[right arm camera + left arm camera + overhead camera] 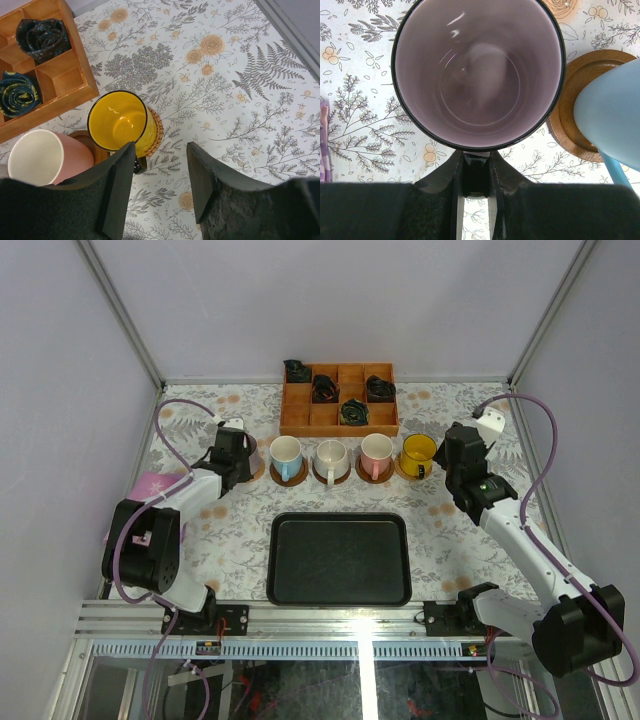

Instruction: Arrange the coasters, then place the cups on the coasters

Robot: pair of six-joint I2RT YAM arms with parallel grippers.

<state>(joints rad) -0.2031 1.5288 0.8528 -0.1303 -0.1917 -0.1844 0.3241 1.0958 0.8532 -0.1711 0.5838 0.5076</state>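
Observation:
In the left wrist view the mauve-grey cup (pixel 477 70) fills the frame, and my left gripper (pixel 476 167) is shut on its handle. What lies under this cup is a brown coaster. Right of it, the light blue cup (pixel 615 115) stands on a dark brown coaster (pixel 570 110). From above, the light blue (pixel 286 455), cream-white (pixel 331 458), pink (pixel 376 452) and yellow (pixel 418 451) cups form a row, each on a coaster, with my left gripper (pixel 238 455) at its left end. The yellow cup (pixel 120 122) rests on a tan woven coaster (pixel 156 132). My right gripper (pixel 161 156) is open beside its handle, holding nothing.
An orange wooden grid box (pixel 339 398) with dark bundles stands behind the row. A black rectangular tray (pixel 339 558) lies in front, between the arms. A pink-purple object (pixel 155 483) lies at the table's left edge. Frame posts and walls close the table in.

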